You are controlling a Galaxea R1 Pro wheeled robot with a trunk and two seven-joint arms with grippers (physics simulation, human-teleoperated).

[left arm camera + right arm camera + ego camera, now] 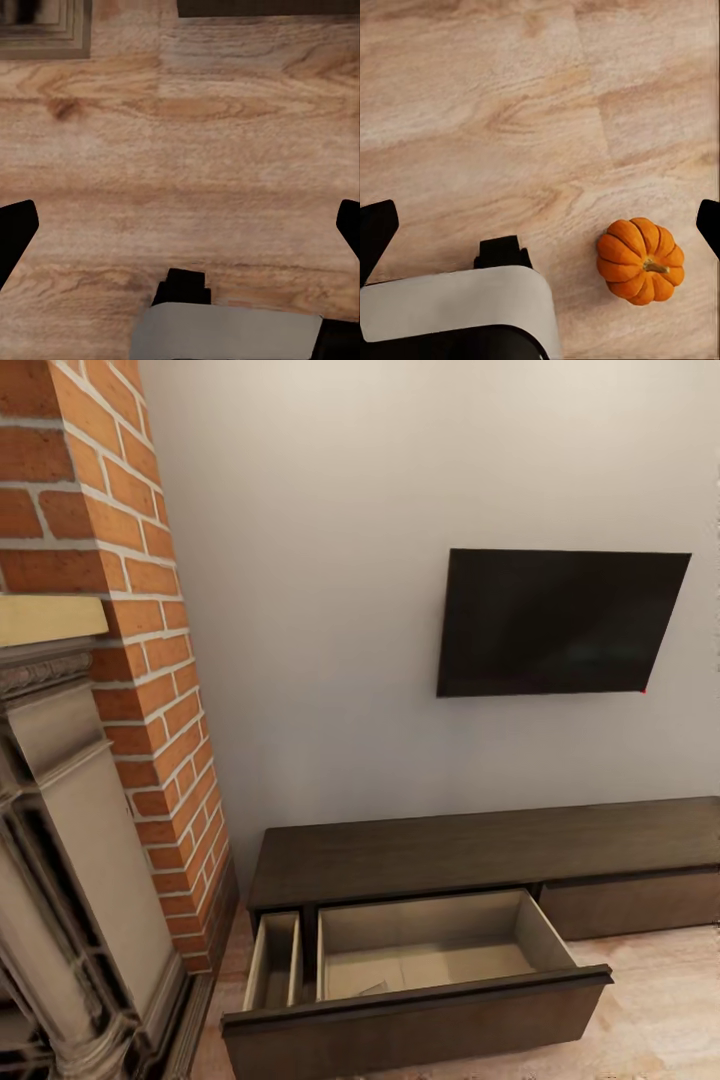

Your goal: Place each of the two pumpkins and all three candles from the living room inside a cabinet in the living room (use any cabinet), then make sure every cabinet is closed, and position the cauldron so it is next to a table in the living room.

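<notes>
So the right gripper (540, 225) hangs over the wood floor (510, 112), fingers wide apart w/ nothing held. One pumpkin (640, 260) sits on the floor, closer to one finger tip, not touching. I think the next job is to grab it: center the fingers on it first, then go down slow. Left gripper (180, 225) is wide open too, empty. Cabinet (450, 850) has a big drawer (420, 1000) pulled out, ready. Brick fireplace (110, 660) stands just beside it, so don't bump it.
</notes>
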